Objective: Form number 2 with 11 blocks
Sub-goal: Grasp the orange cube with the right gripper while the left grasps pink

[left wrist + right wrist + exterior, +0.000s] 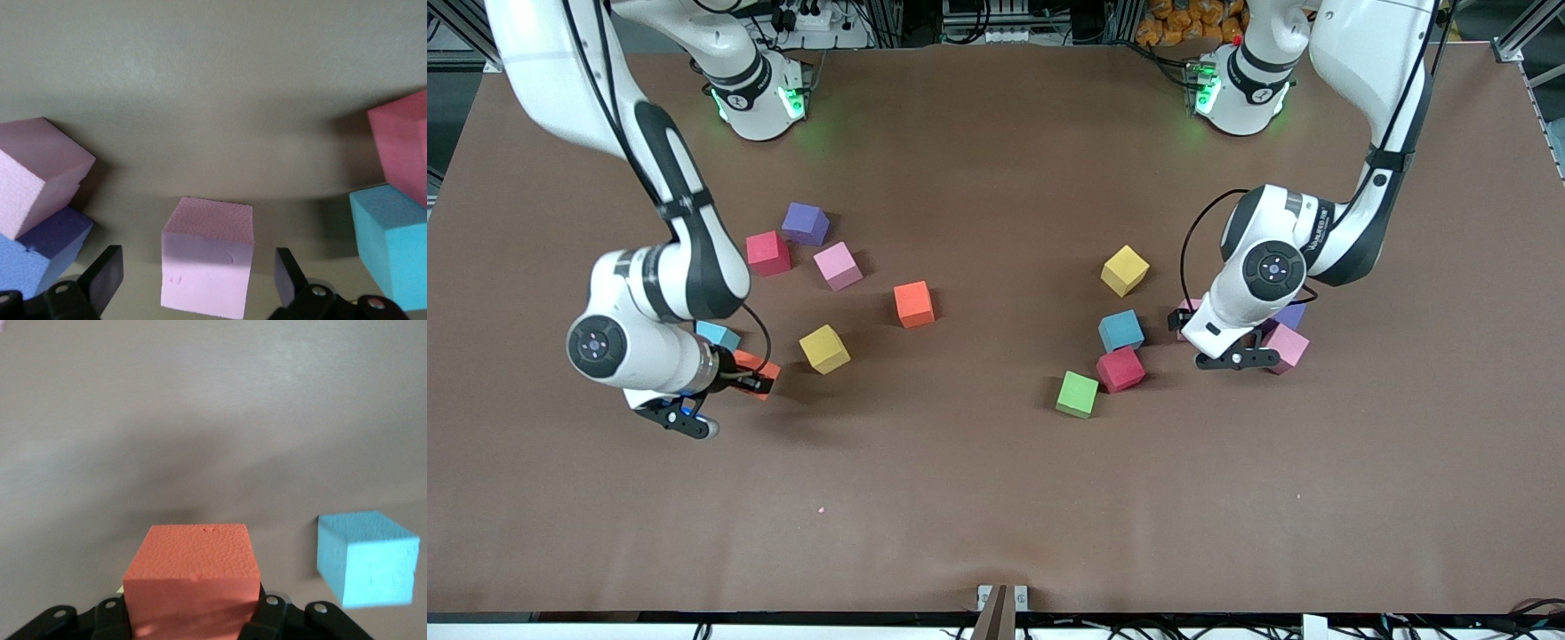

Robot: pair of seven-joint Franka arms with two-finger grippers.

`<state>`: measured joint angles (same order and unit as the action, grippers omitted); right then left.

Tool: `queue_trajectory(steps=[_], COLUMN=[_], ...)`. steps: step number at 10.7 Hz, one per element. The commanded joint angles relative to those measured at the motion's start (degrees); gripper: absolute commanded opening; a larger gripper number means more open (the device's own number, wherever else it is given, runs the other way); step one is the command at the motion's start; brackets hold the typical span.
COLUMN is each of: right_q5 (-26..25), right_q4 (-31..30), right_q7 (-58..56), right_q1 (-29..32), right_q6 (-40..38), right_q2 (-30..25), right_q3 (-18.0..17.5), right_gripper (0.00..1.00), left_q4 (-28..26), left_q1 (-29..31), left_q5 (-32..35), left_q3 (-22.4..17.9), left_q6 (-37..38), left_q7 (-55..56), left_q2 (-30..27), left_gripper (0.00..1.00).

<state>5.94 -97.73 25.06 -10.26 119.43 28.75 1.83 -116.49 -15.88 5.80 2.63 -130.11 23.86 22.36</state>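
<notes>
Fourteen blocks lie scattered on the worktop (pixel 996 498); no digit yet. The right tool (pixel 193 617) is clamped on an orange cube (pixel 192 577) at its end; next, lift it. The left tool (pixel 197 283), spread wide, straddles a pink cube (pixel 208 257).

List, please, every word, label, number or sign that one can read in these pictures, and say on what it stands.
Left arm: a dark band with small white lettering, too small to read.
Blocks, table and grippers: no text or numbers visible.
Nothing else is legible.
</notes>
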Motion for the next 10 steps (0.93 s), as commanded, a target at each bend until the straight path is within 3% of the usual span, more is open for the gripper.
queue_trajectory(steps=[1, 6, 7, 9, 10], right_q5=[0.9, 0.9, 0.9, 0.8, 0.8], right_q4=[-1.3, -1.7, -1.4, -1.6, -1.5], right_q7=[-3.3, -3.0, -3.2, -4.0, -4.7], right_q1=[0.2, -7.2, -7.7, -8.1, -8.7], right_q6=[-1.2, -3.5, -6.3, -11.0, -12.5], right_q2=[-2.0, -2.1, -3.4, -7.2, -8.7], right_q3=[-1.2, -3.1, -3.1, -3.1, -3.6], right_gripper=[0.39, 0.4, 0.4, 0.4, 0.4], left_q4=[-1.0, -2.0, -2.0, -1.5, -1.8], left_q1=[0.3, 1.0, 1.0, 1.0, 0.9], left_q5=[1.1, 0.0, -1.0, -3.2, -3.3], left_q3=[0.2, 0.2, 0.2, 0.2, 0.2], left_q6=[-1.4, -2.3, -2.3, -2.3, -1.8], left_q7=[-0.2, -3.0, -4.1, -6.7, -6.7], left_q2=[0.3, 2.9, 2.9, 2.7, 2.1], left_gripper=[1.0, 1.0, 0.82, 0.22, 0.0])
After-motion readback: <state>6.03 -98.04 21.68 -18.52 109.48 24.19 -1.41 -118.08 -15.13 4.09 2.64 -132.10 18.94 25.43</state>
